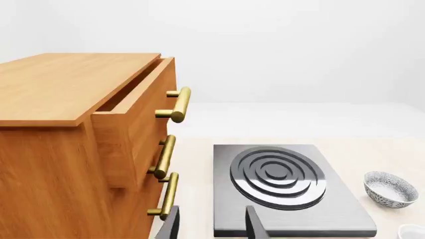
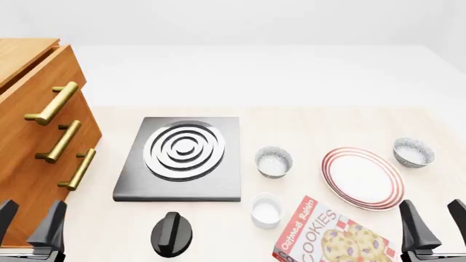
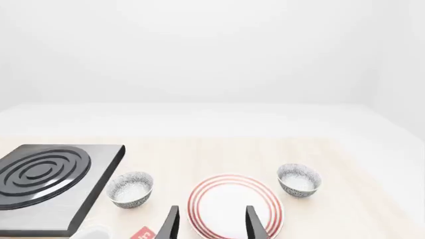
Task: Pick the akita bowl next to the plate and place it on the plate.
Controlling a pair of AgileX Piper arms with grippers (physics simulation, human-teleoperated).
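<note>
Pale wooden table [image 2: 291,123] carrying all items, seen from the arms' side; at its left edge, a wooden drawer cabinet [image 2: 33,136] with three brass handles, its top drawer [image 1: 136,124] pulled partly out; beside the cabinet, a grey square stove plate [image 2: 182,158] with raised concentric rings; on the right half of the table, the plate [image 2: 363,177], white with thin red rings at its rim, lying flat and bare; a cookie box [image 2: 331,236] marked "Oatmeal Raisin COOKIES" at the near edge, just in front of the plate; two speckled look-alike bowls flank the plate, both upright on the table and apart from it: the akita bowl [image 2: 413,152] just beside the plate's far right rim, and a second speckled bowl [image 2: 274,162] between the plate and the stove plate; a black knob-like object [image 2: 172,233] near the front edge, in front of the stove plate; a small plain white cup [image 2: 267,210] between that object and the cookie box; the left gripper [image 2: 29,225] and the right gripper [image 2: 431,224] low at the near corners, each with jaws parted and holding nothing, well apart from every dish.
</note>
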